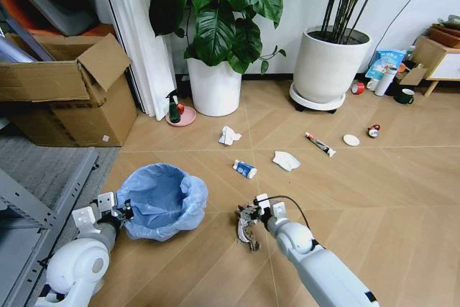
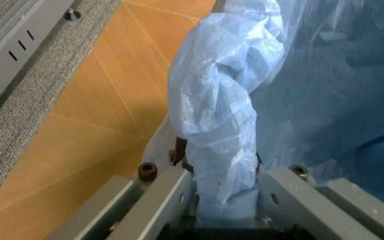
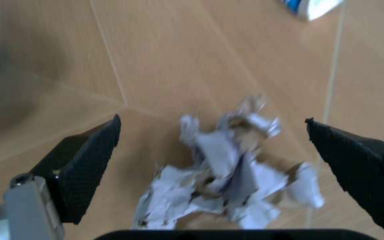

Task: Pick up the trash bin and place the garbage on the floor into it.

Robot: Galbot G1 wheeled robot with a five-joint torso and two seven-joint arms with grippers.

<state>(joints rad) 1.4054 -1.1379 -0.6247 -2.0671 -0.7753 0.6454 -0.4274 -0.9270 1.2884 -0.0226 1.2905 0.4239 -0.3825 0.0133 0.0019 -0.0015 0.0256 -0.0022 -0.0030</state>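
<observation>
The right gripper (image 3: 212, 150) hangs low over the floor (image 1: 374, 192) with its two black pads (image 3: 85, 165) spread wide, and a crumpled paper wad (image 3: 225, 175) lies on the boards between them, a little toward the near side of the gap. To do this pick well, the pads should come down until they straddle the wad at its thickest part and only then close, since the paper is loose and ragged and a high pinch would likely catch a single flap. The wrist picture is soft with blur, but the pads are still clear of the boards.

In the head view that same wad (image 1: 247, 229) sits just under the right gripper (image 1: 249, 219), near the middle of the floor. To its left, close by, stands the trash bin (image 1: 162, 201), its light-blue bag folded over the rim. The left gripper (image 2: 225, 195) is pressed together on that rim, bag and all, at the bin's near-left edge, so the bin is held ready.

Farther off lie the rest of the garbage: a blue-white wrapper (image 1: 244, 169), a white paper wad (image 1: 229, 135), a flat white scrap (image 1: 286, 160), a thin tube (image 1: 320, 144), a small white disc (image 1: 351, 139) and a tiny red-capped bottle (image 1: 373, 131) to the far right.
</observation>
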